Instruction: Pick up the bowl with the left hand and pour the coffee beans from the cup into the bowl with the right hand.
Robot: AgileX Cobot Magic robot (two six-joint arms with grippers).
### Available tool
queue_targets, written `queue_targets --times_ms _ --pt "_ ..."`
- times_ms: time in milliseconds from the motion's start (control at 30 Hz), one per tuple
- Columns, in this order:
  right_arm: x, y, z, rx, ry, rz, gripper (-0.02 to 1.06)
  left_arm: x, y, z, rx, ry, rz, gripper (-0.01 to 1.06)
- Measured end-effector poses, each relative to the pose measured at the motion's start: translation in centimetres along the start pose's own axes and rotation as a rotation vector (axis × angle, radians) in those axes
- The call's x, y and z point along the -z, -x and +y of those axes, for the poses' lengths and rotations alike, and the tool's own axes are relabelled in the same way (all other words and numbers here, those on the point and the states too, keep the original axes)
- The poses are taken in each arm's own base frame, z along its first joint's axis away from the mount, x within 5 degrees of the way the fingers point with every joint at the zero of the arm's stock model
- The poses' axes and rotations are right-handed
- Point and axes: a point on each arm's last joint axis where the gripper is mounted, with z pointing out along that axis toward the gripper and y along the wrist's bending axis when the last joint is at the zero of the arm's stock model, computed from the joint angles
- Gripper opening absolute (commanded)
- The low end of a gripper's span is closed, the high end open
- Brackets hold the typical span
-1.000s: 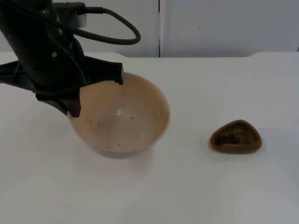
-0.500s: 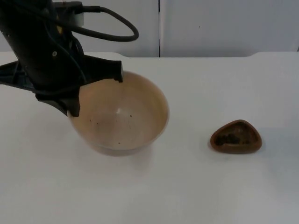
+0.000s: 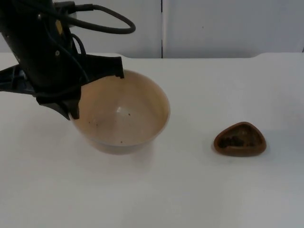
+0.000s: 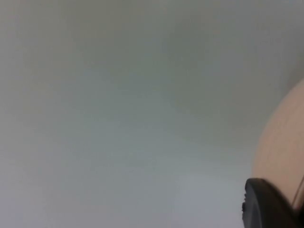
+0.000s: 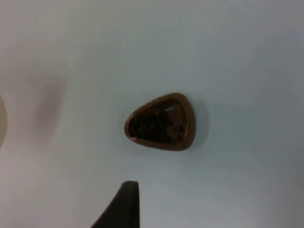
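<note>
Left gripper [image 3: 97, 90] is clamped on the beige bowl [image 3: 121, 114] at its ten o'clock rim, bowl tilted. The brown cup [image 3: 240, 139] of coffee beans [image 3: 232, 140] sits at three o'clock of it, well apart. The right gripper [image 5: 126, 204] hovers near the cup, grip unreadable; a one-sided rim hold could let the bowl slip.

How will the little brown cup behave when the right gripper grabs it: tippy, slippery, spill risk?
The cup looks low and wide, so it probably won't tip on the table. Its rounded, glossy wall may slip between fingers. The beans lie loose in an open top, so even a slight tilt could spill them. The right gripper hovers nearby.
</note>
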Motion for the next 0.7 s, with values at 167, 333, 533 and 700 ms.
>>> queue_targets --times_ms 167,333,533,700 --pt "-2.6 0.6 2.0 0.05 -0.007 0.078 1.05 0.0 0.0 0.0 0.012 0.001 0.001 0.0" --pt "-5.6 1.3 3.1 0.03 -0.064 0.159 1.05 0.0 0.0 0.0 0.014 0.003 0.003 0.0" --pt "-8.6 2.8 4.6 0.034 -0.121 0.21 1.05 0.0 0.0 0.0 0.018 -0.001 0.004 0.0" --pt "-11.1 4.0 5.5 0.024 -0.166 0.262 1.02 0.0 0.0 0.0 0.02 -0.005 0.002 0.0"
